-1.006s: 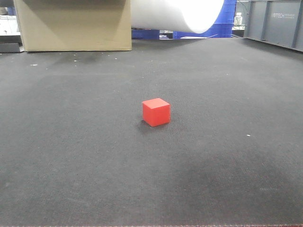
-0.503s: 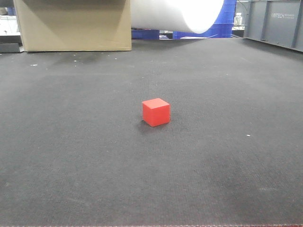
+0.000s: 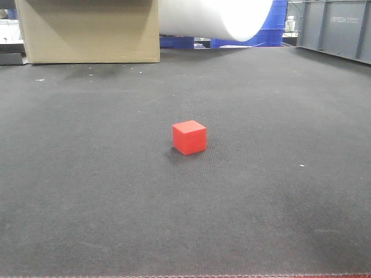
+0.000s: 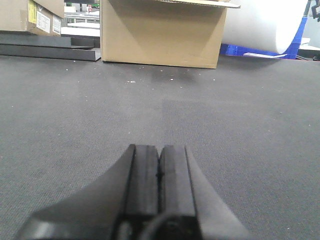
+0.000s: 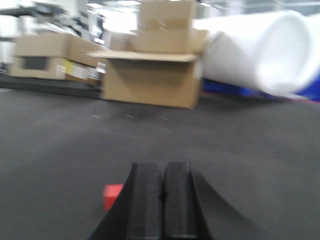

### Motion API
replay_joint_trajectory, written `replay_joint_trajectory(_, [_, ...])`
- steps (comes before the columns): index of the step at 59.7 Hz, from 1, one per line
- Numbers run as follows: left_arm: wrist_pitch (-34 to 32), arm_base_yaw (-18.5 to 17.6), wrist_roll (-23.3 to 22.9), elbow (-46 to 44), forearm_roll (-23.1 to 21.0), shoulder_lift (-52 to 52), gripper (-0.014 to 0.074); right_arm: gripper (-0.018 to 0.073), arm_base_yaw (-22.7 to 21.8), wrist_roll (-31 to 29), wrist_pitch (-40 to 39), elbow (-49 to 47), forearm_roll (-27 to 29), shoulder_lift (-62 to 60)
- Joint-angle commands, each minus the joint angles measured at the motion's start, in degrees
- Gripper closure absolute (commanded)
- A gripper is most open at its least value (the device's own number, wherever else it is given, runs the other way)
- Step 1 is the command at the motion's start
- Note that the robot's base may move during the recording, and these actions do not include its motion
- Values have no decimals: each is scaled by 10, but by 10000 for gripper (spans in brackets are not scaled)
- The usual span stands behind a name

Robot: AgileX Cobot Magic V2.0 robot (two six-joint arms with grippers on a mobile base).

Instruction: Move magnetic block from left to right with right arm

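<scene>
Magnetic block (image 3: 189, 137): red-orange cube, resting alone on the dark textured counter (image 3: 87, 191) near the middle of the front view. In the right wrist view the cube (image 5: 112, 196) sits low and left of the right end effector (image 5: 162, 172), partly hidden behind its left finger. Right end effector: pads pressed together, holding nothing. Left end effector (image 4: 159, 155): pads pressed together, holding nothing. Cardboard box (image 3: 87, 30) and white roll (image 3: 217, 17) stand at the counter's far edge.

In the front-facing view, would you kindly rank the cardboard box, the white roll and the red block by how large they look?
1. Cardboard box, cropped at the top edge.
2. White roll, also cropped, so its rank against the box is unsure.
3. Magnetic block, plainly smallest though nearest the camera.
</scene>
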Motion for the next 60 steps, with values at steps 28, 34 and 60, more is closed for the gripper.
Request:
replay_joint_trajectory(28, [-52, -2, -4, 5, 0, -6, 713, 449, -179, 0, -186, 175, -1, -13])
replay_joint_trajectory(34, [-52, -2, -4, 5, 0, -6, 713, 449, -179, 0, -175, 176, -6, -13])
replay_joint_trajectory(60, [-52, -2, -4, 5, 0, -6, 713, 449, -179, 0, -166, 176, -9, -13])
